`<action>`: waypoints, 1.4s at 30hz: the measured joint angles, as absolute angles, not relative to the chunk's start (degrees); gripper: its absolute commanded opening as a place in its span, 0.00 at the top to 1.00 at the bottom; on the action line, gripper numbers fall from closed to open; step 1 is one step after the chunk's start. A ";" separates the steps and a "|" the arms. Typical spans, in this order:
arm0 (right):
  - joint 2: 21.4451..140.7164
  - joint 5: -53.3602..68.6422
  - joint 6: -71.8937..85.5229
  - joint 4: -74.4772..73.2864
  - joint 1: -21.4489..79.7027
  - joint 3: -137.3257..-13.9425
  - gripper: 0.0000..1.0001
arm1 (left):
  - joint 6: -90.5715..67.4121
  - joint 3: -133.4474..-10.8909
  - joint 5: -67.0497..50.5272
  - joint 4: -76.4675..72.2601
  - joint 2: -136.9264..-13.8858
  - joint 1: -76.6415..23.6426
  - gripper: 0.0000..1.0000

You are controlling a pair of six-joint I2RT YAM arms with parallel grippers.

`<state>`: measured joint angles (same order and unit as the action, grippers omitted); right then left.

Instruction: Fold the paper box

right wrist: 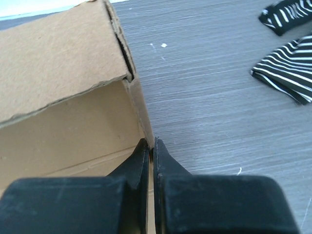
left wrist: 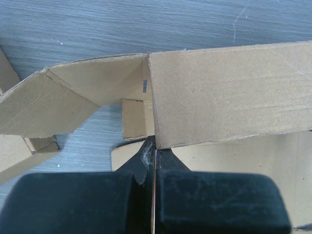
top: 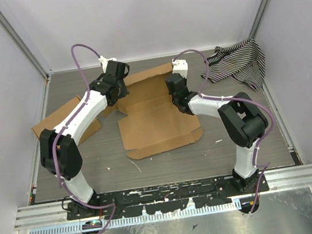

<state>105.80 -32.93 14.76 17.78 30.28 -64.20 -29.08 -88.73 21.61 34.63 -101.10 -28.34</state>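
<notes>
The paper box (top: pixel 157 125) lies open in the middle of the table, its base flat and its back panel raised. My left gripper (top: pixel 119 94) is shut on the left end of that raised panel. In the left wrist view a thin cardboard edge sits between the closed fingers (left wrist: pixel 146 158), below the upright panel (left wrist: pixel 229 92). My right gripper (top: pixel 175 94) is shut on the box's right side wall. In the right wrist view the wall (right wrist: pixel 139 105) runs into the closed jaws of the gripper (right wrist: pixel 151 146), with the folded panel (right wrist: pixel 63 53) to the left.
Another brown cardboard piece (top: pixel 63 115) lies at the left under my left arm. A black-and-white striped cloth (top: pixel 238 62) lies at the back right and shows in the right wrist view (right wrist: pixel 287 68). Grey walls enclose the table on three sides.
</notes>
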 measured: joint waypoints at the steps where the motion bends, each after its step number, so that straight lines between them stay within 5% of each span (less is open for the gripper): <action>1: 105.86 -34.46 16.14 17.04 30.37 -64.40 0.99 | -29.43 -88.73 21.47 34.79 -101.10 -28.62 0.99; 4: 105.91 -36.95 18.96 15.70 30.50 -64.71 0.99 | -30.30 -88.73 21.23 35.07 -101.10 -28.99 0.89; 10: 105.75 -35.97 19.70 15.57 29.61 -64.64 0.99 | -30.26 -89.23 21.85 38.06 -100.99 -28.88 0.44; 13: 104.66 -33.82 19.57 15.66 27.73 -63.24 0.99 | -28.97 -89.23 23.68 39.68 -100.33 -28.80 0.37; 27: 82.81 -17.65 8.73 12.88 16.75 -43.53 0.99 | -21.67 -83.13 27.22 32.34 -82.19 -21.06 0.37; 42: 80.25 -3.79 4.84 11.16 12.75 -42.46 0.99 | -25.19 -58.48 12.78 9.65 -85.65 -12.73 0.47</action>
<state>80.25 -3.79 4.84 11.16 12.75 -42.46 -25.19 -58.48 12.78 9.65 -85.65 -12.73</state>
